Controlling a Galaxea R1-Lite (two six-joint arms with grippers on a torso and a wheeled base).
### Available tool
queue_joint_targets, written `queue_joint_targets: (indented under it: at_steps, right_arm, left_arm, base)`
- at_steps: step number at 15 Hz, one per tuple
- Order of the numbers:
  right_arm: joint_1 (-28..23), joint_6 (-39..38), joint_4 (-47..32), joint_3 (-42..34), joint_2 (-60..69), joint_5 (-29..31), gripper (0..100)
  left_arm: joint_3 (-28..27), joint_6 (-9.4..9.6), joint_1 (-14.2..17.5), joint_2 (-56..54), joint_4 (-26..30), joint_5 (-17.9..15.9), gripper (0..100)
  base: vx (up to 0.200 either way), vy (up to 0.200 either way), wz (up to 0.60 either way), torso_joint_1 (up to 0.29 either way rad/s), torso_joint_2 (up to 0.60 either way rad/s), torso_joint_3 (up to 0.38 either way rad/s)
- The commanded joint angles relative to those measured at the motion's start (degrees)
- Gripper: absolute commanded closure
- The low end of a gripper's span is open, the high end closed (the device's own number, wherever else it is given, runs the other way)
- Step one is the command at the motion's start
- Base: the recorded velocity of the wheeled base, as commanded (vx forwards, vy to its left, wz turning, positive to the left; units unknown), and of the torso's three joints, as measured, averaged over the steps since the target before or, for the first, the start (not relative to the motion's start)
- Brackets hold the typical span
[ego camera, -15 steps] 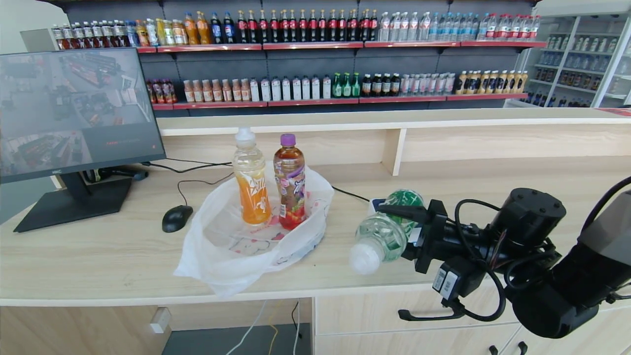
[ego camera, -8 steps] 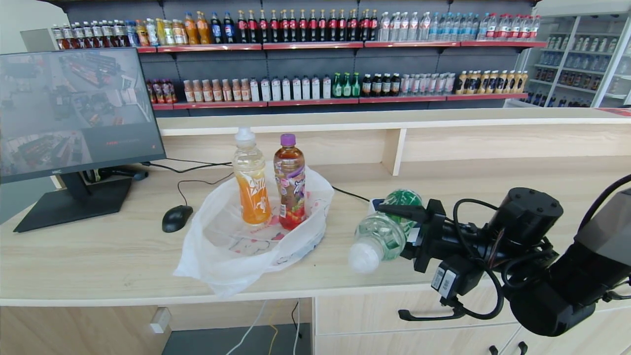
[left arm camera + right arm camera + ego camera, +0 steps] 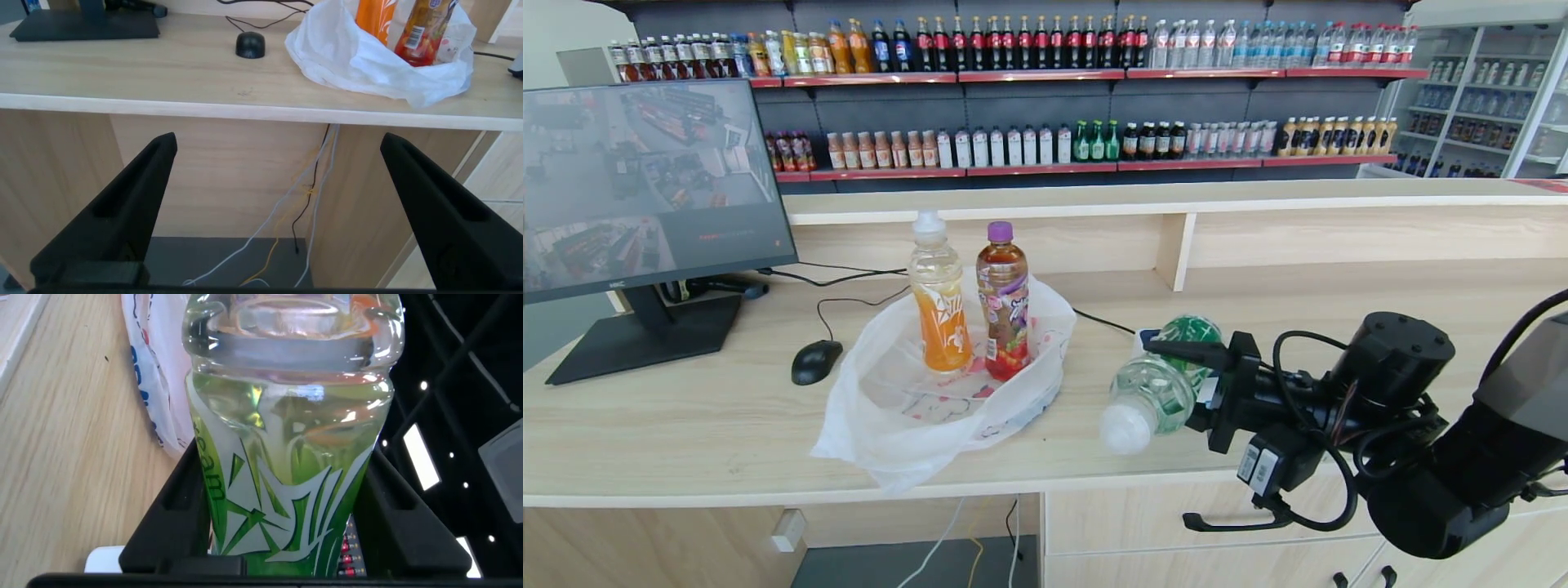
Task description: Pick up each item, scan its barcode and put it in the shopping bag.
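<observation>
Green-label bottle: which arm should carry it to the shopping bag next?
Right. The right gripper is shut on the green-label bottle, held on its side over the counter just right of the shopping bag. The left gripper hangs open and empty below the counter edge.

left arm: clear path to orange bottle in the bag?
Likely not directly. The left gripper, jaws open, sits below the counter edge, while the orange bottle stands in the shopping bag on top. It would have to rise first.
</observation>
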State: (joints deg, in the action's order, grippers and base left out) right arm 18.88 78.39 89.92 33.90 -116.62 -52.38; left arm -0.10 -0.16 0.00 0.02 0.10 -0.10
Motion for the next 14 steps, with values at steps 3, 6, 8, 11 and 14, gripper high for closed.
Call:
queue_joint_targets:
  at_steps: [3,6,8,11,14]
  right_arm:
    - [0.0,-1.0,0.1,-0.2,1.7,0.0,100]
    - [0.9,-4.4,0.1,0.4,5.6,0.0,100]
    - [1.8,-7.5,0.1,0.6,9.3,0.4,100]
    - [1.8,-12.8,0.1,0.6,14.6,1.7,100]
    - [1.9,-16.5,0.1,0.1,17.7,4.2,100]
  left_arm:
    - [0.0,-0.02,0.0,0.0,0.0,0.0,0]
    - [0.0,-0.02,0.0,0.0,0.0,0.0,0]
    - [0.0,-0.02,0.0,0.0,0.0,0.0,0]
    - [0.0,-0.02,0.0,0.0,0.0,0.0,0]
    - [0.0,0.07,0.0,0.0,0.0,0.0,0]
  base:
    - [0.000,0.000,0.00,0.000,0.00,0.000]
    - [0.000,0.000,0.00,0.000,0.00,0.000]
    - [0.000,0.000,0.00,0.000,0.00,0.000]
    - [0.000,0.000,0.00,0.000,0.00,0.000]
    - [0.000,0.000,0.00,0.000,0.00,0.000]
